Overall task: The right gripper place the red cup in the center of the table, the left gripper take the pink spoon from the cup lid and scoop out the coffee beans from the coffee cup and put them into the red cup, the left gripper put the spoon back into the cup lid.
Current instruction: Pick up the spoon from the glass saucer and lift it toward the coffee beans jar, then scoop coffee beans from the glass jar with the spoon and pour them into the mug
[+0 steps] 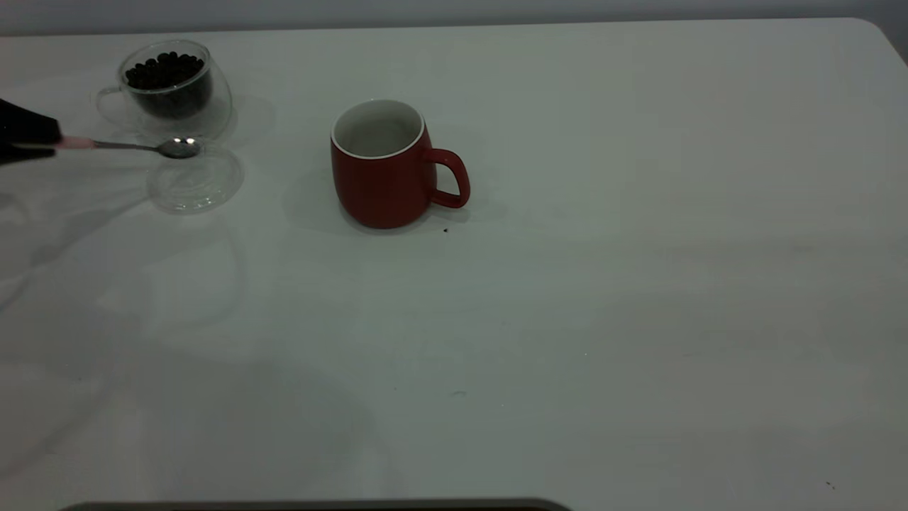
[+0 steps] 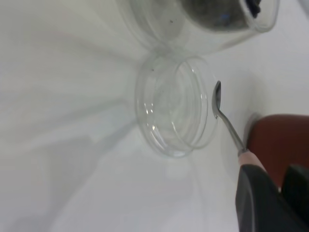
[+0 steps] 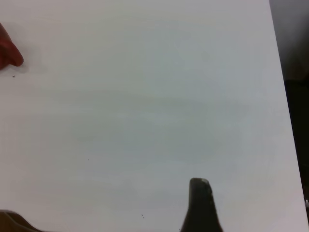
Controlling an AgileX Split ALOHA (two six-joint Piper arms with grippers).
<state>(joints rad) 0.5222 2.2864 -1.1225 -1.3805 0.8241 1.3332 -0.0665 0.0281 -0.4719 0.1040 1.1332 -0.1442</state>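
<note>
The left pincer, at the table's left edge, grips the pink spoon by its handle, its bowl over the cup lid's rim, beside the coffee cup of coffee beans. The red cup stands mid-table. Whether the right pincer is open, I cannot tell.

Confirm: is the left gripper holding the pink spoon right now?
Yes. The left wrist view shows the left gripper closed on the pink spoon handle.
</note>
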